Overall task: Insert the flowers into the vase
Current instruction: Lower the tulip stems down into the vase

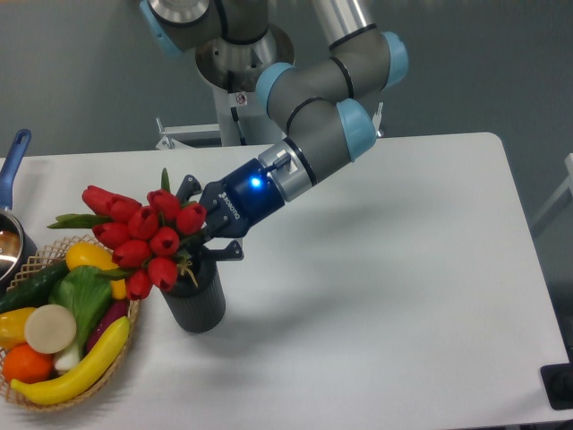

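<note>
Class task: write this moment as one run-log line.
hand: shut on flowers | flowers: tilted over vase mouth | stems: hidden | basket: left of vase

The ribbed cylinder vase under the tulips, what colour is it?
Dark grey to black, matte: the ribbed vase shows best in the fixed camera view, the only one.

There is one arm with one end effector, one bunch of flowers of roughly ten red buds, one vase, one wicker basket with about eight toy fruits and vegetables, one blue-handled pot, and one table.
</note>
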